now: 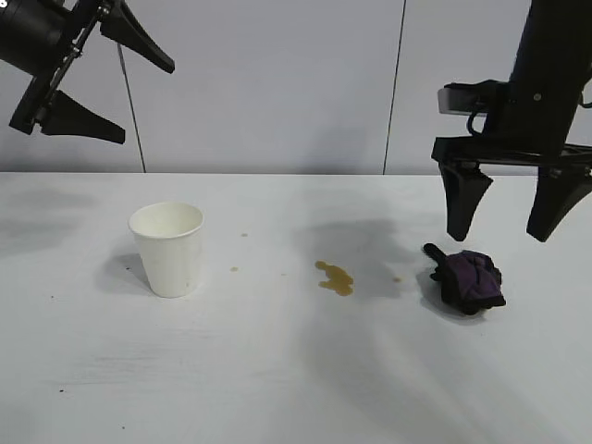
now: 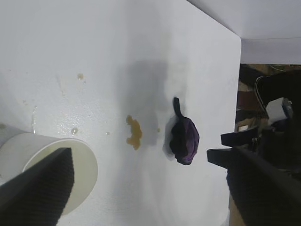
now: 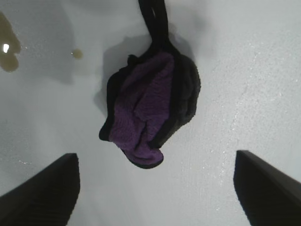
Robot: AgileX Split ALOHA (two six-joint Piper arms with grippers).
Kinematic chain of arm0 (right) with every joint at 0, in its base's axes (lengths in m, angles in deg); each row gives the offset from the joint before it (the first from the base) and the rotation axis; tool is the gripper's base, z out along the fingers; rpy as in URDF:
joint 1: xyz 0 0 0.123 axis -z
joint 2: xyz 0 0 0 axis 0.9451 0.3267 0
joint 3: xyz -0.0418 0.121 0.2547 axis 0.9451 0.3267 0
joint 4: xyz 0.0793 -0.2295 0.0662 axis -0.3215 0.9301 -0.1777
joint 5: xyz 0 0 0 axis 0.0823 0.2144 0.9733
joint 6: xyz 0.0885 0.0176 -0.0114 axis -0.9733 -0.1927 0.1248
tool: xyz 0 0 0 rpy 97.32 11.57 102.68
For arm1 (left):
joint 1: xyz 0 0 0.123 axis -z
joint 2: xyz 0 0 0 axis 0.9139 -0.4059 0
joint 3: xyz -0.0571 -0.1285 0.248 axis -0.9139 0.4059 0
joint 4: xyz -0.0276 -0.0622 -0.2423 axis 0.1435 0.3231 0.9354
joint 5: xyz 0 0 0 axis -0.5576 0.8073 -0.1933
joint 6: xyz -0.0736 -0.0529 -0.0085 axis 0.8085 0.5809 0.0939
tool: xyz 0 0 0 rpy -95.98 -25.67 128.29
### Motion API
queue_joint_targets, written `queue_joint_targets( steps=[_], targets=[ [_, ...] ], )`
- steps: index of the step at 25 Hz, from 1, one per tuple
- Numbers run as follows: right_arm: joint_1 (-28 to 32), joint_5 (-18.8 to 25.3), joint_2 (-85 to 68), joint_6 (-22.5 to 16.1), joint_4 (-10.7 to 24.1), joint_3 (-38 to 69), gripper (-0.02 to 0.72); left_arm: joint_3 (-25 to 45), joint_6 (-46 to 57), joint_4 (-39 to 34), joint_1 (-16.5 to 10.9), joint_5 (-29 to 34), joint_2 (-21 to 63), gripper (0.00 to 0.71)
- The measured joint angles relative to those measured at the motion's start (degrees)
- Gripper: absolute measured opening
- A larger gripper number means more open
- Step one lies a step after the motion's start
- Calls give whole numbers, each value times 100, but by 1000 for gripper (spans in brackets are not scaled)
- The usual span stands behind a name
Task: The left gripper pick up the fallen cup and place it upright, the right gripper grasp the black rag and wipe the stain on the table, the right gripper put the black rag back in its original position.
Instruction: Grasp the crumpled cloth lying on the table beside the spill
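Note:
The white paper cup (image 1: 168,248) stands upright on the left of the white table (image 1: 277,370); its rim shows in the left wrist view (image 2: 61,174). My left gripper (image 1: 125,88) is open and empty, raised high above the table's far left. The yellowish-brown stain (image 1: 335,277) lies mid-table and shows in the left wrist view (image 2: 134,133). The black rag with purple folds (image 1: 470,280) lies right of the stain, bunched. My right gripper (image 1: 511,213) is open and empty, hovering just above and behind the rag (image 3: 150,106), fingers apart.
Tiny droplets (image 1: 234,269) lie between the cup and the stain, and one (image 1: 397,277) between the stain and the rag. A grey panelled wall (image 1: 277,83) stands behind the table.

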Motion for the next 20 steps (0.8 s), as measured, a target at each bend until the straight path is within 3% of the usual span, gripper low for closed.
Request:
queue_joint_targets(
  steps=[8, 13, 18, 20],
  targets=[
    [0, -145, 423, 11, -321, 5, 608, 0, -5, 0, 0, 18, 0, 636],
    [0, -145, 463, 11, -424, 11, 496, 0, -5, 0, 0, 43, 0, 636],
    [0, -145, 463, 11, -424, 11, 458, 0, -5, 0, 0, 49, 0, 636],
    [0, -140, 463, 11, -424, 11, 409, 0, -5, 0, 0, 50, 0, 636]
  ],
)
